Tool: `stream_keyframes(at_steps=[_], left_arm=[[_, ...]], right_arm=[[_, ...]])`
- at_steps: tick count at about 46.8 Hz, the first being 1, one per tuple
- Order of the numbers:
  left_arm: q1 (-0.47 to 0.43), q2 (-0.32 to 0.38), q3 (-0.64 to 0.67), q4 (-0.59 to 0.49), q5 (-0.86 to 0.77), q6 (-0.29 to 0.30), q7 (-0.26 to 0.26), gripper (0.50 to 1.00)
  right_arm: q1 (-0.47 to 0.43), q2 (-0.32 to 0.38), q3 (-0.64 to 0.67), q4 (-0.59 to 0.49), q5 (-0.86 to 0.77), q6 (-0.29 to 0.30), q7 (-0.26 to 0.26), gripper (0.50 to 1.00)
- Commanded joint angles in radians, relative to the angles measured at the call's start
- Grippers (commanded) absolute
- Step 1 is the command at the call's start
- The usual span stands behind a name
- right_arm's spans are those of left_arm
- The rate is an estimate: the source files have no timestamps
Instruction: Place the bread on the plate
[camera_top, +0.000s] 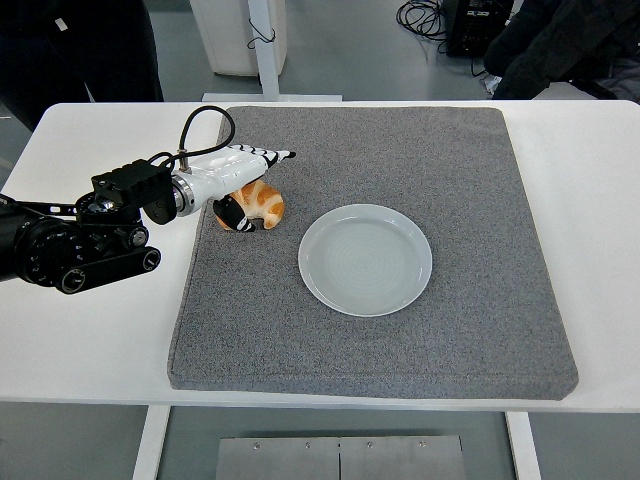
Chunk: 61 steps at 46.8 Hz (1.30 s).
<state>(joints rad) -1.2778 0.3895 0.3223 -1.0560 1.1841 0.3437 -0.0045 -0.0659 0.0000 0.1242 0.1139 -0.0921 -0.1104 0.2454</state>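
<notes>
Left robot hand (240, 182): white shell with black-tipped fingers, carried on a black arm entering from the left edge, a black cable looping above the wrist. The long fingers lie stretched over the top of the croissant (262, 202), the thumb curled down against its left side; whether the hand actually grips the pastry cannot be told. Croissant: golden-brown with pale stripes, resting on the grey felt mat (480, 180) near its upper left part. Plate (365, 259): round, pale grey-green, on the mat just right of and below the croissant, not touching it. Mat: square, covering most of the white worktop (90, 330). Person (70, 50): dark clothing visible at the top left, behind the worktop's far edge.
</notes>
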Motion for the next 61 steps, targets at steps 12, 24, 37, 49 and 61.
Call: stream_keyframes(at_steps=[12, 24, 37, 49, 61], left_arm=[[0.023, -0.026, 0.0, 0.04, 0.006, 0.018, 0.0, 0.98], [0.025, -0.044, 0.017, 0.073, 0.011, 0.023, 0.004, 0.5], [0.025, -0.044, 0.017, 0.077, 0.009, 0.015, -0.009, 0.5], [0.014, -0.044, 0.017, 0.082, 0.008, 0.014, -0.042, 0.5], [-0.064, -0.037, 0.015, 0.082, -0.006, 0.001, -0.042, 0.5]], right_arm=[[0.0, 0.0, 0.0, 0.001, 0.0, 0.0, 0.0, 1.0], [0.0, 0.0, 0.0, 0.0, 0.0, 0.0, 0.0, 1.0], [0.0, 0.0, 0.0, 0.0, 0.0, 0.0, 0.0, 1.0], [0.0, 0.0, 0.0, 0.0, 0.0, 0.0, 0.0, 1.0], [0.0, 0.0, 0.0, 0.0, 0.0, 0.0, 0.0, 1.0]])
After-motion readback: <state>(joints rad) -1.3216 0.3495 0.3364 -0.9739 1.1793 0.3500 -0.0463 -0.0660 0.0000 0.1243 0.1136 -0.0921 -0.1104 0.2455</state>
